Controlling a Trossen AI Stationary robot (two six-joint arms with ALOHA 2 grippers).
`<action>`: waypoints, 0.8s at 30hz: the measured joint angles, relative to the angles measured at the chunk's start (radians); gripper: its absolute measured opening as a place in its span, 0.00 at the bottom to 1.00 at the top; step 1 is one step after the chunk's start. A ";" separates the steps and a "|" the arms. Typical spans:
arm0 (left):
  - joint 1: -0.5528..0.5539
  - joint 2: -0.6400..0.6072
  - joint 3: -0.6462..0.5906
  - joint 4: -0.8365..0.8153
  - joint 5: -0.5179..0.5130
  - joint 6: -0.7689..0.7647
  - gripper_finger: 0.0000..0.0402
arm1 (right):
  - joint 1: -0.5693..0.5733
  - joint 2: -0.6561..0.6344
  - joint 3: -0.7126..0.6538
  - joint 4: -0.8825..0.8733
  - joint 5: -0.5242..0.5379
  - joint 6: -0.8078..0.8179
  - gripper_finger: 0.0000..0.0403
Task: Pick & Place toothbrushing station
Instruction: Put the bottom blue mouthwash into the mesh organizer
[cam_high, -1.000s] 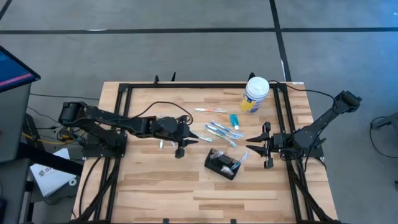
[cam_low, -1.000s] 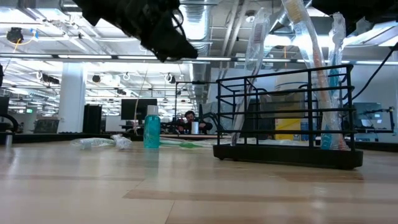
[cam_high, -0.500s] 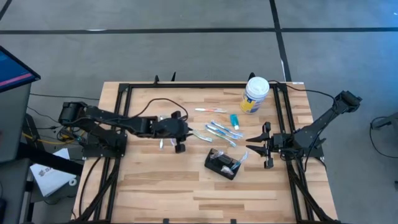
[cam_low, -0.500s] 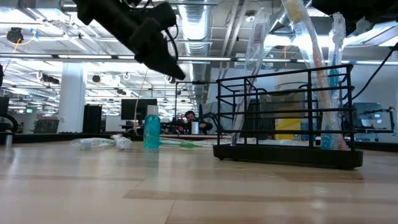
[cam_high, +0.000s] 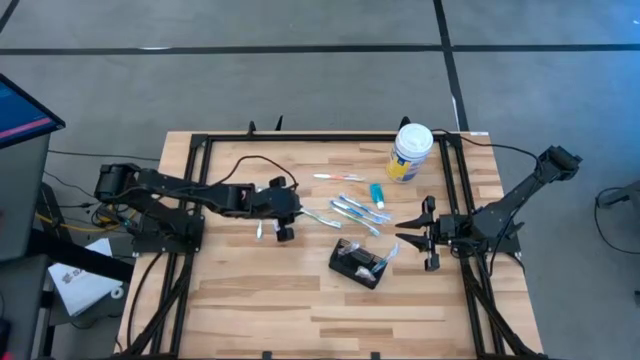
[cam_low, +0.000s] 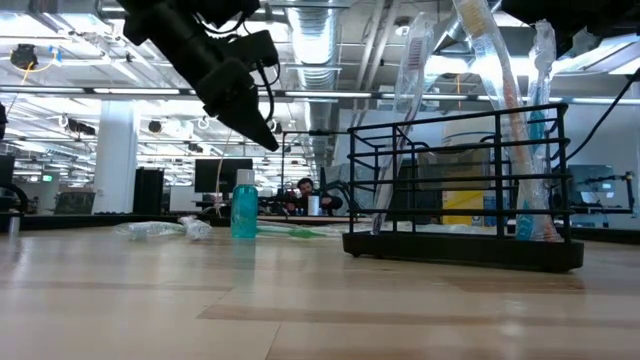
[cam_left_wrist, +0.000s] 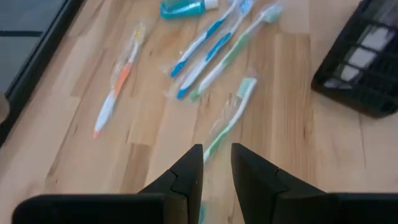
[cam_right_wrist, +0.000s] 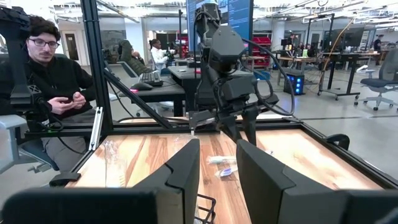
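The toothbrushing station (cam_high: 360, 264) is a black wire holder standing on its base near the table's middle. Wrapped toothbrushes (cam_low: 500, 70) stick up out of it. It also shows in the left wrist view (cam_left_wrist: 367, 68). My left gripper (cam_high: 296, 212) hangs above the table to the station's left. Its fingers (cam_left_wrist: 193, 165) are a narrow gap apart and hold nothing. A green wrapped toothbrush (cam_left_wrist: 230, 115) lies on the wood below that gap. My right gripper (cam_high: 400, 232) waits at the table's right side with a narrow gap and holds nothing.
Several loose wrapped toothbrushes (cam_high: 352, 208) and a small blue bottle (cam_high: 377, 194) lie behind the station. An orange brush (cam_high: 335, 177) lies farther back. A white-lidded yellow tub (cam_high: 410, 152) stands at the far right. A small white object (cam_high: 259, 231) lies near the left gripper. A person (cam_right_wrist: 50, 68) sits beyond the table.
My left gripper has come down and moved toward the table's left edge, away from the station. The things on the table have kept their places.
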 joint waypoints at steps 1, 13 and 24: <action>0.006 0.000 0.000 -0.014 0.000 0.001 0.19 | 0.000 0.000 0.000 0.000 0.000 0.000 0.24; 0.066 0.001 0.000 -0.076 -0.002 0.003 0.41 | 0.000 0.000 0.000 0.000 0.000 0.000 0.24; 0.092 0.001 0.000 -0.108 -0.002 0.033 0.55 | 0.000 0.000 0.000 0.000 0.000 0.000 0.24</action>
